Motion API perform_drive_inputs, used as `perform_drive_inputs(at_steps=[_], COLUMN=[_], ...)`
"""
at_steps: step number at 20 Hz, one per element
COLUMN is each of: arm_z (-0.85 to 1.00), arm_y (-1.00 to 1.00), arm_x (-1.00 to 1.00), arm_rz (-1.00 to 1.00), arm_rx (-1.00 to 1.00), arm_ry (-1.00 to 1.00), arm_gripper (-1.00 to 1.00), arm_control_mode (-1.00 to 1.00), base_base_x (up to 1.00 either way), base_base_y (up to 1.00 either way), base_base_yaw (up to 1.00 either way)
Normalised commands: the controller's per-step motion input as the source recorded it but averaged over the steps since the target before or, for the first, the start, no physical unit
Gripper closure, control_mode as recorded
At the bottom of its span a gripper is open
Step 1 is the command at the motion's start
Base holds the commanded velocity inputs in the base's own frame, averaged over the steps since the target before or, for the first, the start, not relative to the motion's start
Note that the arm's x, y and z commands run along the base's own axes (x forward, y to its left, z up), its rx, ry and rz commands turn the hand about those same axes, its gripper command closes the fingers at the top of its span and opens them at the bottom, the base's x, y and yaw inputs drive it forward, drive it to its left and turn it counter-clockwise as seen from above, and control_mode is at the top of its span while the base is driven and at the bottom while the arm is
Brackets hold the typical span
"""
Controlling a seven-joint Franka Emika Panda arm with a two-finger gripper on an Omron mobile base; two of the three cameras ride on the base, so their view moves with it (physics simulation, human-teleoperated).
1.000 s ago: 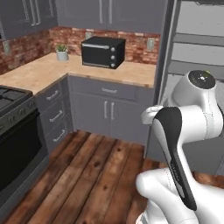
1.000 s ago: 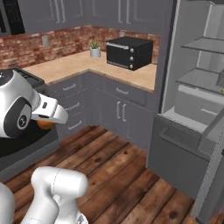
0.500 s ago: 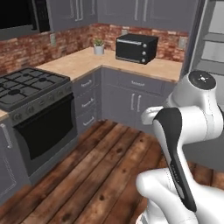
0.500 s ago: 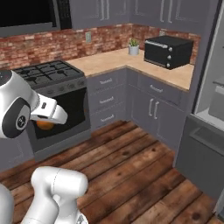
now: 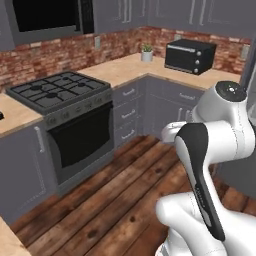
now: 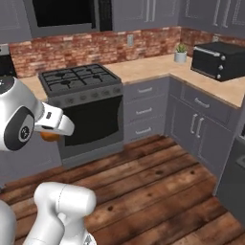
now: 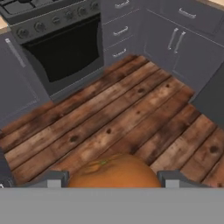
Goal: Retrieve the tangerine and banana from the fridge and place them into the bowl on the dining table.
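Nearest you, in the hand view, the tool (image 7: 109, 177) is pinching the tangerine (image 7: 114, 171): the orange fruit sits squarely between the two dark finger tips (image 7: 51, 178), one on each side and both touching it, with its small green stem spot facing the camera. The jaws stand fairly wide, held apart by the fruit itself. In the right base view you catch the same tangerine (image 6: 47, 136) as an orange sliver tucked under the white hand, just off the arm's big round joint (the tool's fingers are hidden there, so go by the hand view for the grip).

Below the tangerine is the dark wooden plank floor (image 7: 113, 113), well apart from it, so the fruit is carried in the air.

Further out, across the floor, you're facing the black oven (image 5: 80, 135) with its glass door shut and a gas stove top (image 5: 55, 87) w/ black grates above it. Grey drawers (image 6: 143, 112) and cabinet doors (image 6: 196, 129) run to the right of the oven around the corner.

Farthest back, on the light wood tabletop (image 5: 125, 67) against the red brick wall (image 6: 95, 48), you have a small potted plant (image 5: 146, 52) in a white pot near the corner, and a black toaster oven just beside it to the right. Grey upper cabinets (image 5: 165, 12) hang above, with a dark hood unit (image 6: 64, 14) over the stove.
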Motion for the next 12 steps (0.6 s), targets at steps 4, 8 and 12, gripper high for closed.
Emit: perform_drive_inputs(at_steps=[4, 8, 12], arm_z=[0.00, 0.00, 0.00], arm_y=[0.00, 0.00, 0.00], arm_x=[0.00, 0.00, 0.00], arm_rz=[0.00, 0.00, 0.00], arm_rx=[0.00, 0.00, 0.00], arm_ry=[0.00, 0.00, 0.00], arm_gripper=[1.00, 1.00, 1.00], arm_control_mode=[1.00, 1.00, 1.00], base_base_x=[-0.96, -0.85, -0.52], base_base_y=[0.00, 0.00, 0.00], base_base_yaw=[0.40, 0.40, 0.39])
